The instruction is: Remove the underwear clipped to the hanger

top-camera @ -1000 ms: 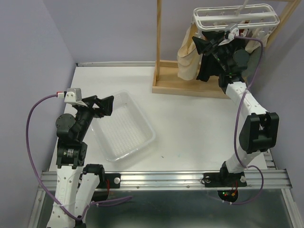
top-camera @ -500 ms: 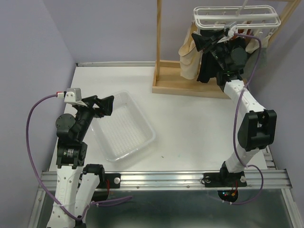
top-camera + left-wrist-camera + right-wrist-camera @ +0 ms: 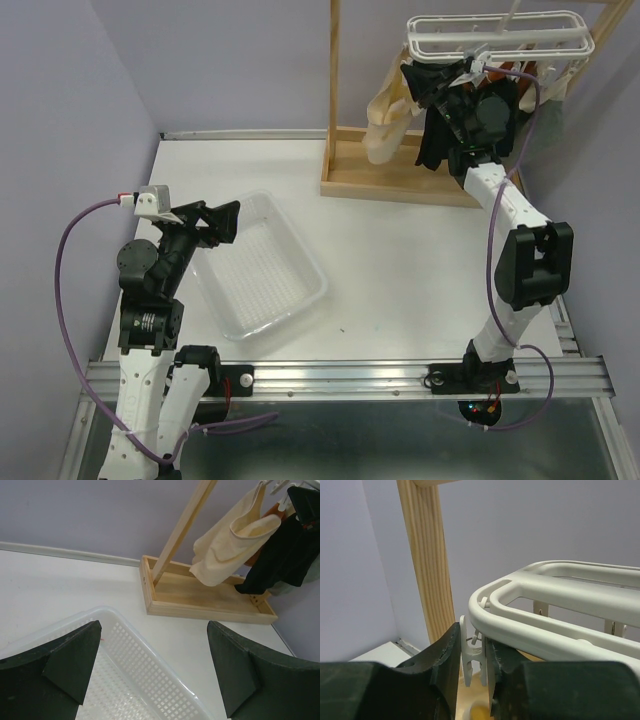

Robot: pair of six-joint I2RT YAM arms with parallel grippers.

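A: Status on right gripper (image 3: 472,652)?
B: Pinched on a clip peg (image 3: 465,630), one finger each side, right under the rounded corner of the hanger (image 3: 545,597). Reads as squeezing the peg to open it
A: Location of the underwear?
B: Hanging off the frame's underside, beside the wooden stand (image 3: 182,522). The cream-beige piece (image 3: 225,547) straight below the pinched peg, long axis pointing down, sagging to one side. The black piece (image 3: 280,560) just beside it, further along the frame. The rust-orange piece (image 3: 271,511) barely peeking out behind
A: Cream one free of that peg yet?
B: Cannot tell, peg mouth hidden between the fingers in the wrist view. Only a pale blur underneath
A: And left gripper (image 3: 152,652)?
B: Spread wide, holding nothing, parked over the basket (image 3: 120,615), well apart from the hanger. Right arm by far the nearer
A: Next, probably?
B: Hold the squeeze, then draw the cloth straight down, away from the frame. Risk of swinging the whole hanger
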